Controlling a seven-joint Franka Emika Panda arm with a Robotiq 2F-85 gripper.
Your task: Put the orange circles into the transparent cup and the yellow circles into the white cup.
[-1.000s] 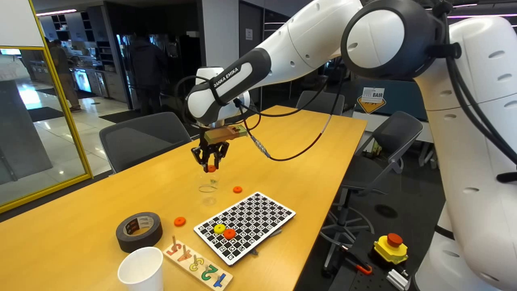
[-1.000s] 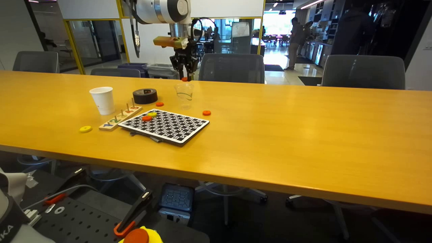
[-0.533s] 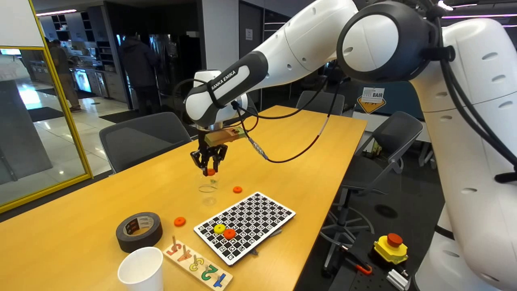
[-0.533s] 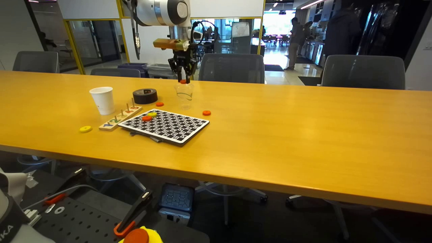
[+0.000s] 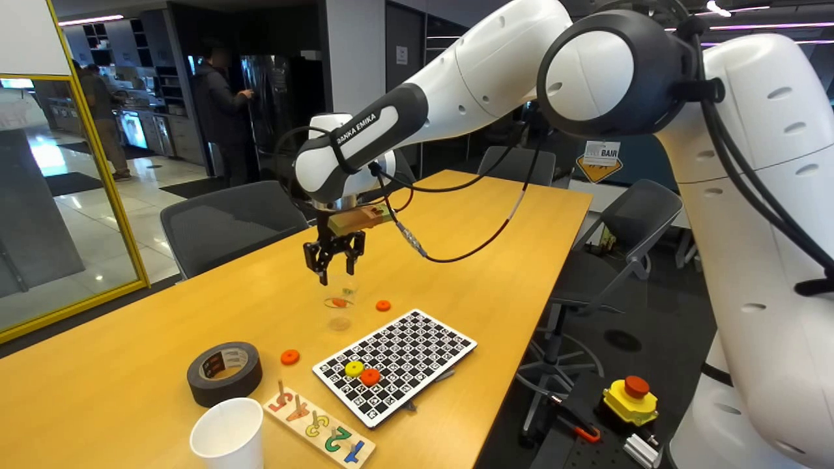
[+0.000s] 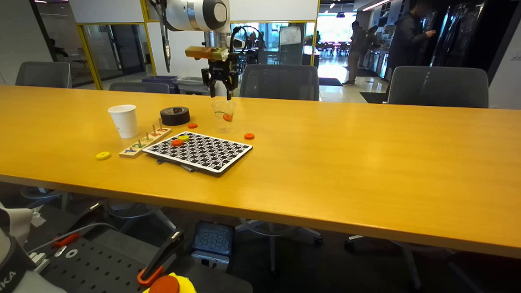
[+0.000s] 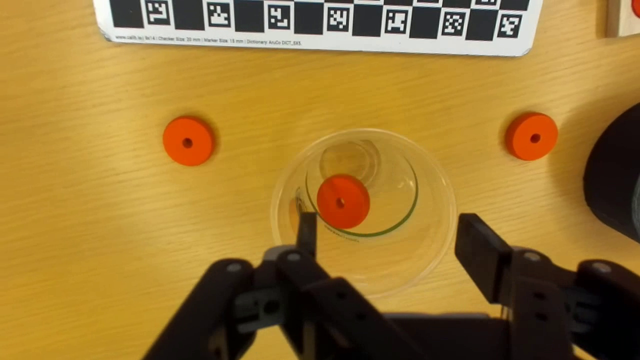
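– What does the wrist view show?
– The gripper (image 7: 387,231) over the clear cup (image 7: 431,205), its two fingers (image 7: 480,255) spread well apart.
– And the orange disc (image 7: 343,201)?
– Inside the cup. A second orange disc (image 7: 188,141) lies on the table (image 7: 100,240) to one side of it, and a third orange disc (image 7: 531,136) lies on the opposite side, near the black tape (image 7: 611,175).
– And in an exterior view?
– The checkered board (image 5: 401,361) carries a yellow disc (image 5: 354,369) and a fourth orange disc (image 5: 370,376), side by side. The number rack (image 5: 318,426) lies near the board, and the white cup (image 5: 228,430) stands near the rack.
– What else, in an exterior view?
– A second yellow disc (image 6: 103,156) lies on the table near the rack, and the white cup is upright. Above the clear cup, the gripper's fingers are parted, and the orange disc shows between the cup's walls, higher than its base
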